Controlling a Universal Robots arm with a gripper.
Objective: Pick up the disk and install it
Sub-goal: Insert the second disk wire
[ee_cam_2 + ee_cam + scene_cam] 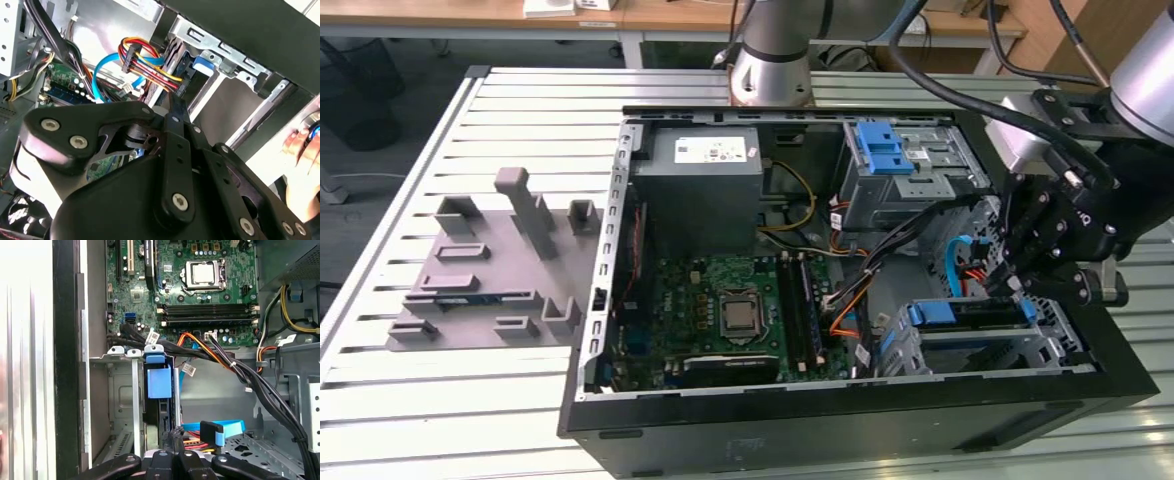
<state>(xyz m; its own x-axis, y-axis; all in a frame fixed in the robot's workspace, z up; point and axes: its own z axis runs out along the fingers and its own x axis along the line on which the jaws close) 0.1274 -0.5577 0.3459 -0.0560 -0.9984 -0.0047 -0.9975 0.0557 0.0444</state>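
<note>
The disk (967,315) sits on edge inside the metal drive cage (1047,345) at the case's corner on the exterior view's right, its blue rail tab toward the motherboard. In the first wrist view the disk (160,385) stands in the cage slot with its blue rail facing the camera. My gripper (1010,287) hangs just over the disk's end. Its black fingers are shut together, and their tips (172,432) rest at the disk's near edge. In the second wrist view the gripper (175,105) points at the disk's dark edge (184,75).
The open computer case (854,400) lies on a slatted table. Inside are the grey power supply (707,170), the motherboard (734,310), an upper bay with a blue latch (887,150) and cable bundles (145,60). A grey fixture plate (480,270) lies on the exterior view's left. A person's hand (300,145) is beyond the case wall.
</note>
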